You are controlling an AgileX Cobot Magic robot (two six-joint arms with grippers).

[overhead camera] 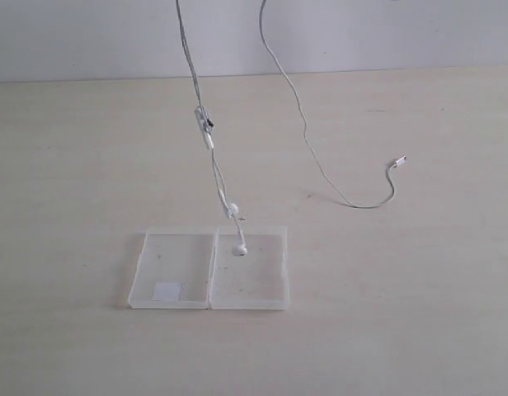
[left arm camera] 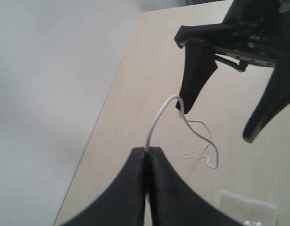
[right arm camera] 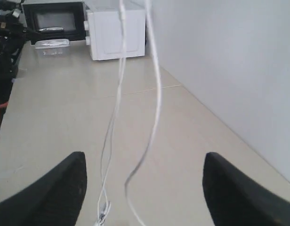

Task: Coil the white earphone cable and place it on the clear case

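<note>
One white patch (overhead camera: 167, 290) marks the clear case (overhead camera: 256, 285) below the white earphone cable (overhead camera: 206, 129).

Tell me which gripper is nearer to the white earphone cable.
Left. The left gripper is shut on the white earphone cable, pinching it. The right gripper stands open, and the cable passes close by one of its fingers, unclamped.

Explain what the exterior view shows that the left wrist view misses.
Only the exterior view: the inline remote hanging in the air, and the clear case whole, both halves laid open. Only the left wrist view: the left gripper shut on the white earphone cable, and the right gripper open close by. Both: the cable, the table and at least a corner of the case.
</note>
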